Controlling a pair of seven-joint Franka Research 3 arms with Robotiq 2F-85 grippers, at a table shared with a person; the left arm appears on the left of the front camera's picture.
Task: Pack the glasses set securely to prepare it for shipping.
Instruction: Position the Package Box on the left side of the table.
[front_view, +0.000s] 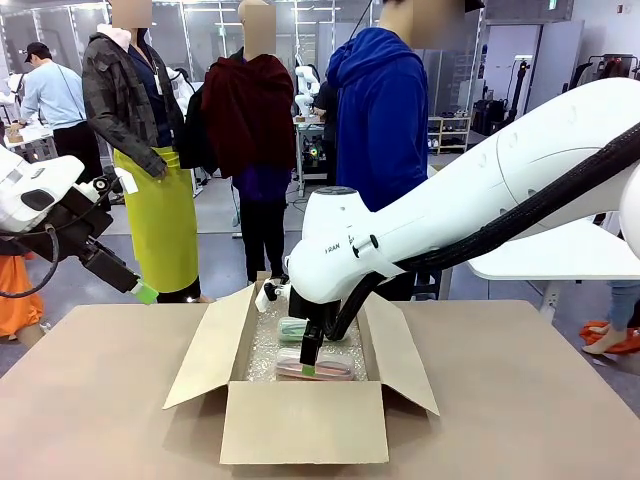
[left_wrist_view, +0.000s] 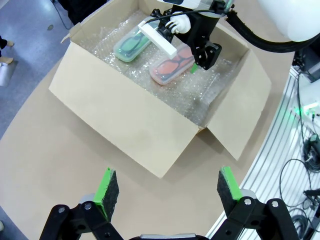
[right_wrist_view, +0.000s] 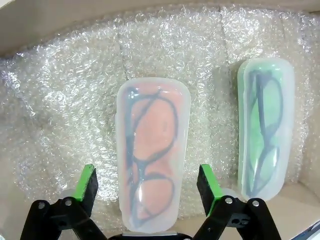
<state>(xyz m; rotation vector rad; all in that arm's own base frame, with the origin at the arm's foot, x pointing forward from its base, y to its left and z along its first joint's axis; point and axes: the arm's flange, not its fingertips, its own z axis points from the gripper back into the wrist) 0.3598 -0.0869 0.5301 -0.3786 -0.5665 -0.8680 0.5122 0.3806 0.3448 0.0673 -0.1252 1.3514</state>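
The right tool is down inside the cardboard box. It is wide open, with one green pad on each side of the pink case, and it grips nothing. The left tool is wide open too and holds nothing. It hangs above the counter, outside the box.

Both cases lie flat on the bubble wrap at the bottom of the box. The green case lies beside the pink one, with a gap between them.

What could go wrong? I think a pad could bump the pink case if the right tool goes sideways, and push it across the wrap. A pad could also catch in the soft, bumpy wrap and pull it up, and then the cases would tip. The arm takes up much of the box opening, so it might knock a flap on its way out. Nothing covers the cases on top and the flaps stand open. If the box were sent off like this, the cases could rattle and hit each other.

The cases are see-through plastic, long with round ends, and they look smooth and hard, so they may slide easily. Dark glasses show inside each one. The wrap is clear and full of little bubbles. The box is plain brown card with thin flaps
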